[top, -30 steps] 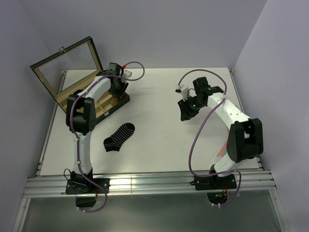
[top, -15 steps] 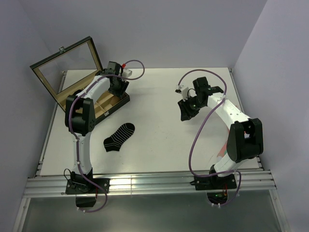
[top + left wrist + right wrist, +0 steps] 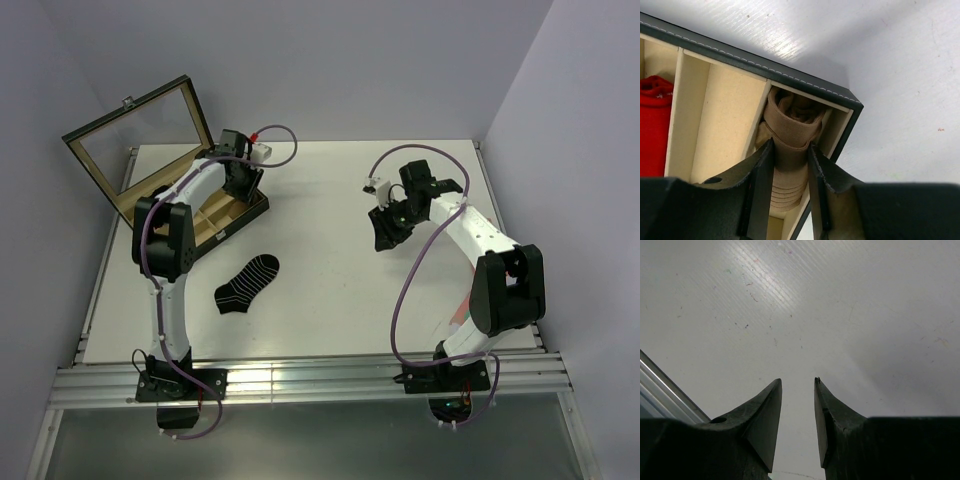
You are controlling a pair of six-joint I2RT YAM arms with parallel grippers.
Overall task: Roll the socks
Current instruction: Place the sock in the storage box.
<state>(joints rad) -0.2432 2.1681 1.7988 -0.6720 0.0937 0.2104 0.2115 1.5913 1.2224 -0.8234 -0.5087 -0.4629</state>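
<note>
Since the earlier frame, your left arm had shifted slightly leftward over the box; your right arm had held its place. Your left pincer [image 3: 790, 145] was clenched on the tan sock [image 3: 792, 117], its fingers pressing both sides of the roll inside the end compartment of the box [image 3: 805, 85]. A red bundle [image 3: 655, 125] sat in the compartment next but one. The black striped sock [image 3: 247, 284] lay flat on the desk [image 3: 330, 300], near the box. Your right pincer [image 3: 797, 382] stood released above the desk, holding nothing.
</note>
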